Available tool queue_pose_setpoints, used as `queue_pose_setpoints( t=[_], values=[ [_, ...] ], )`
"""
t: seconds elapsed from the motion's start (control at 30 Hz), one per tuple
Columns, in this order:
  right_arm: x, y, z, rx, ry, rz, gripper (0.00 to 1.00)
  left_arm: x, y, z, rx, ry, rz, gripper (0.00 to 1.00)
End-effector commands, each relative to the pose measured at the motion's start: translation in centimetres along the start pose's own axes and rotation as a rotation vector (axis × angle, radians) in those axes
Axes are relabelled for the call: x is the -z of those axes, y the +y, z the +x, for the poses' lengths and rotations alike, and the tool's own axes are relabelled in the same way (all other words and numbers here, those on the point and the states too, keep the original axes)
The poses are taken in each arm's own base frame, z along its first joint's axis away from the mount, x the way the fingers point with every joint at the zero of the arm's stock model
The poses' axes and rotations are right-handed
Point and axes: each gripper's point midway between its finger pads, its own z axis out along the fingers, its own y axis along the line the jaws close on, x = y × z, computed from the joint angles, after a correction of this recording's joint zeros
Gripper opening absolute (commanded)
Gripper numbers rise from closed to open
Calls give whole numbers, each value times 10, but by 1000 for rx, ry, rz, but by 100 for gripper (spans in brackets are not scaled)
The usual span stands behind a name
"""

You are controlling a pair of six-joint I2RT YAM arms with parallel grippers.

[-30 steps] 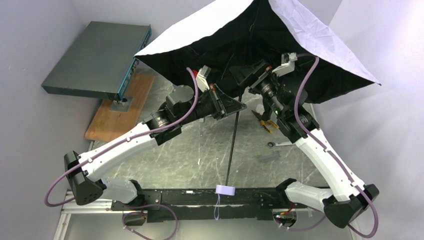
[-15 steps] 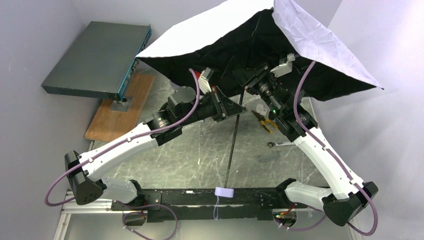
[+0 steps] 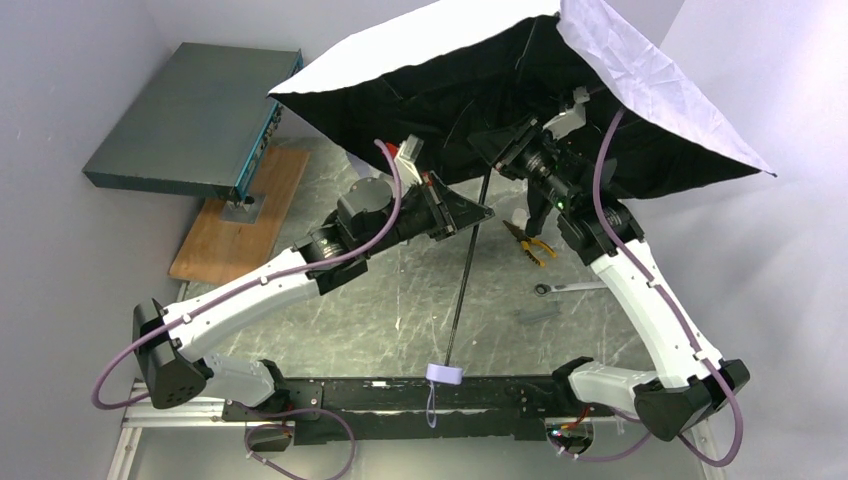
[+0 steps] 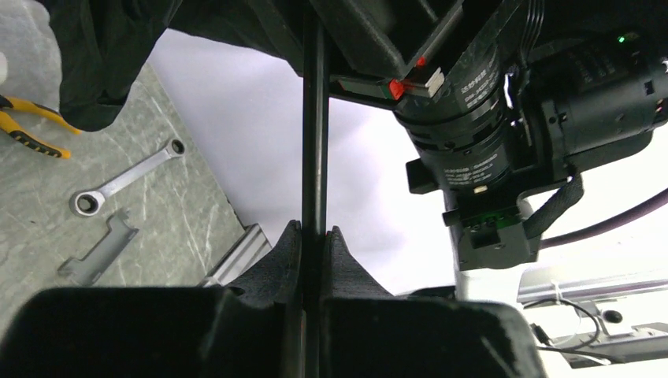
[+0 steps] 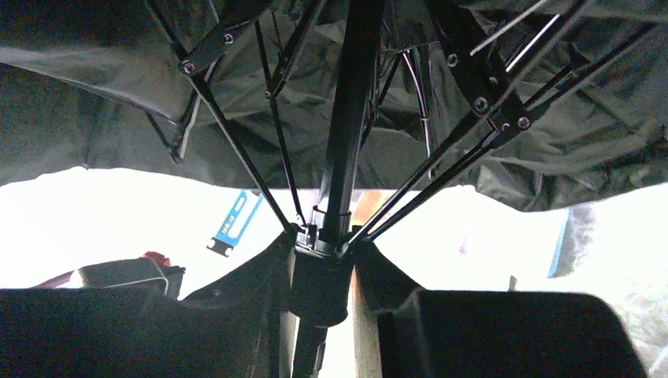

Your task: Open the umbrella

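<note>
The umbrella (image 3: 520,100) hung over the table's far edge. Its canopy was spread wide and tilted, white outside and black beneath, and it reached past the far right corner. The table (image 3: 400,310) was grey veined stone. A teal box (image 3: 190,115) sat raised at the far left corner, above a wooden board (image 3: 240,215). The left gripper (image 3: 482,212) was closed tight on the black shaft (image 3: 465,280) above the table's middle, its fingers (image 4: 287,252) pinching it from both sides. The right gripper (image 3: 500,150), higher under the canopy, seemed clamped round the runner (image 5: 319,272) where the ribs met, though shadow hid the contact. The shaft sloped down to the pale handle (image 3: 445,375) at the near edge. Pliers (image 3: 530,243) and a wrench (image 3: 570,288) lay toward the right edge.
</note>
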Motion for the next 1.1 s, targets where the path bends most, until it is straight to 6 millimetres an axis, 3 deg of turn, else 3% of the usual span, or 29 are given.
queue_pose_setpoints(
  t=[0.0, 0.23, 0.47, 0.6, 0.73, 0.9, 1.07],
  values=[
    [4, 6, -88, 120, -262, 8, 0, 28, -36, 32, -25, 99, 111, 0],
    [4, 8, -93, 131, -265, -4, 0, 25, -38, 47, -39, 134, 107, 0],
    [-2, 2, -129, 74, -401, 45, 0, 30, -51, 77, -18, 171, 134, 0],
    [-9, -2, -156, 3, -549, 56, 0, 41, -66, 84, 32, 133, 182, 0],
    [-25, 3, -169, -10, -561, 55, 0, 47, -81, 85, 23, 132, 197, 0],
    [-24, 17, -150, -31, -499, -58, 0, 47, -78, 81, -15, 118, 168, 0],
    [-15, 37, -110, 7, -320, -184, 0, 43, -62, 71, -61, 93, 98, 0]
  ],
)
